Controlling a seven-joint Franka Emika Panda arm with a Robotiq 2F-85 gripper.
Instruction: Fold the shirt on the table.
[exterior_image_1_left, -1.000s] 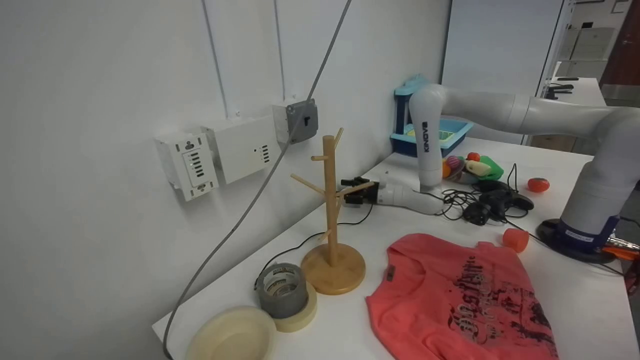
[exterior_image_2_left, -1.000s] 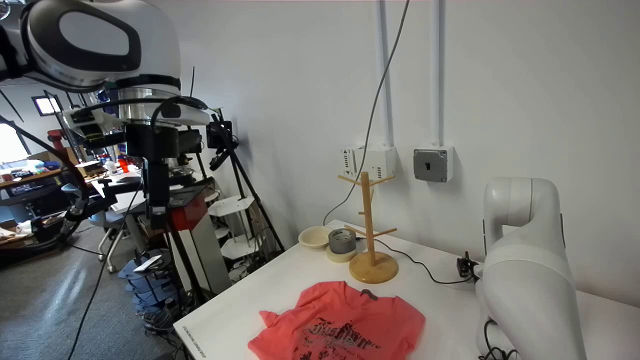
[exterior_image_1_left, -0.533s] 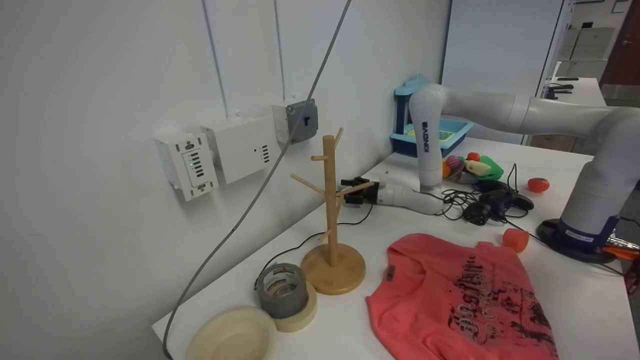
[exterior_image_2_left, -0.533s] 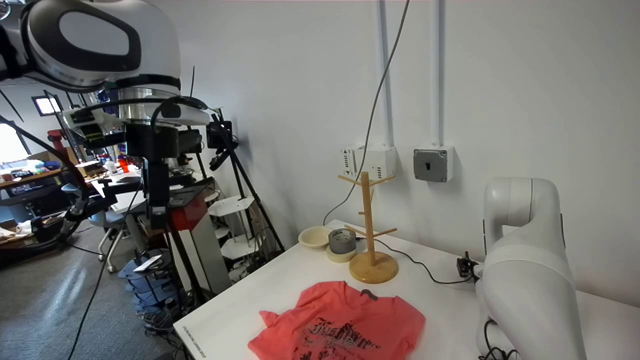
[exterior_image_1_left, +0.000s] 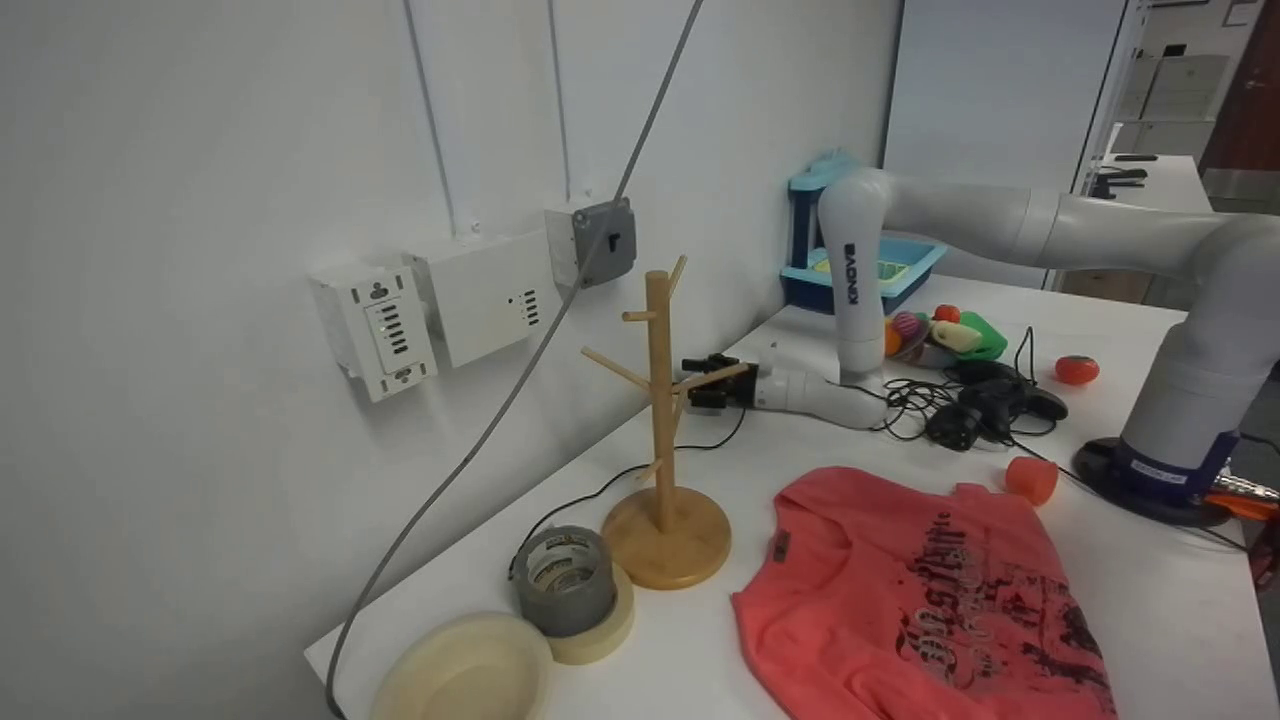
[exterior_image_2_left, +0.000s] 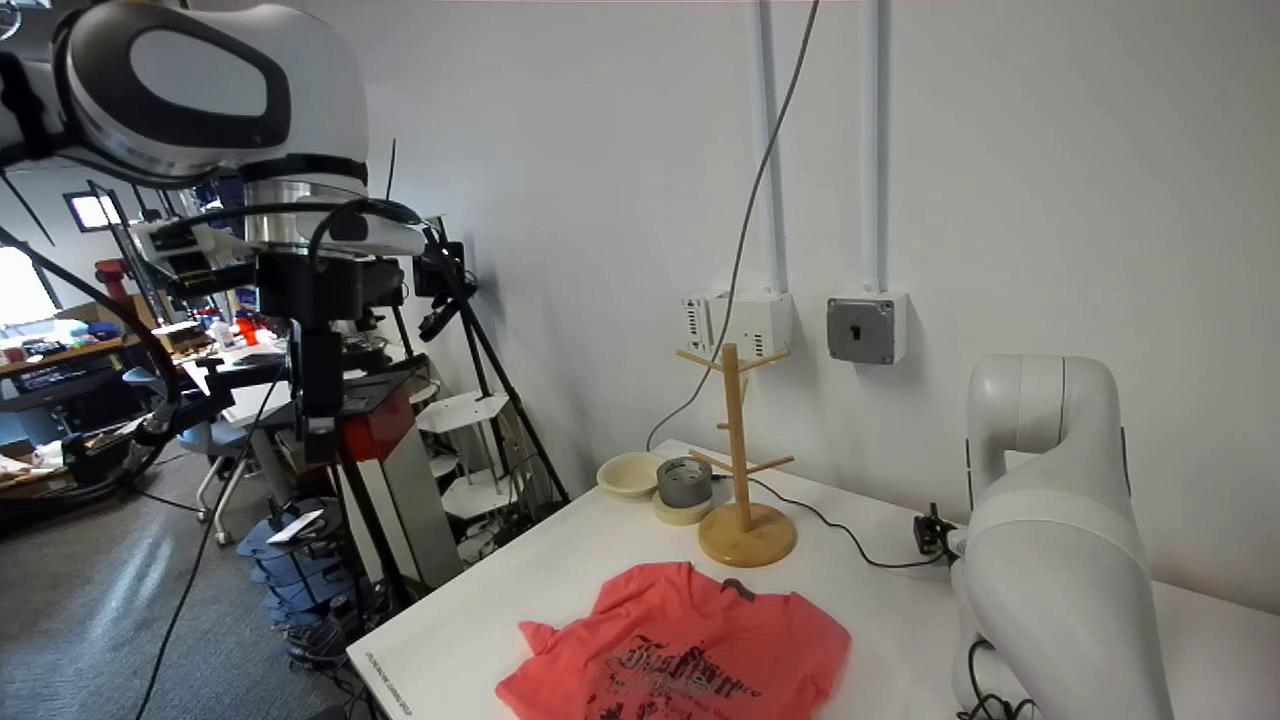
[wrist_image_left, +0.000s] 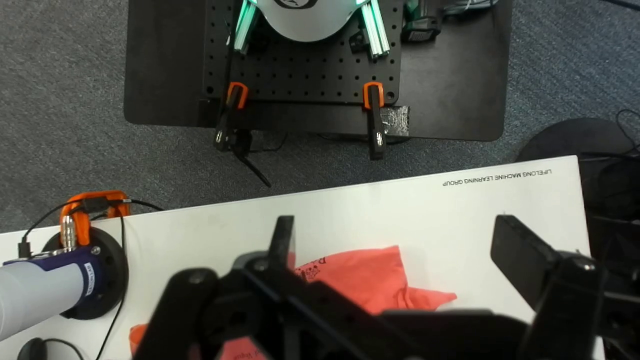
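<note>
The coral shirt (exterior_image_1_left: 910, 600) with dark lettering lies spread, print up, on the white table (exterior_image_1_left: 1200, 630). It also shows in an exterior view (exterior_image_2_left: 690, 640), cut off by the bottom edge, with its neckline toward the mug tree and a small pointed flap of cloth on the left. In the wrist view the shirt (wrist_image_left: 360, 275) is partly hidden behind the gripper's fingers and linkage. My gripper (wrist_image_left: 397, 240) is wide open with nothing between its fingers. In an exterior view my gripper (exterior_image_2_left: 320, 440) hangs high, left of the shirt, apart from it.
A wooden mug tree (exterior_image_1_left: 663, 400), tape rolls (exterior_image_1_left: 568, 590) and a cream bowl (exterior_image_1_left: 470, 670) stand beyond the neckline. A second white arm (exterior_image_1_left: 1190, 380) is mounted beside the shirt. A red cup (exterior_image_1_left: 1031, 480), black controllers (exterior_image_1_left: 990, 400) and toy food (exterior_image_1_left: 950, 335) lie near it.
My arm and gripper have shifted slightly right and down in an exterior view within the last half second. The shirt and other objects have not moved.
</note>
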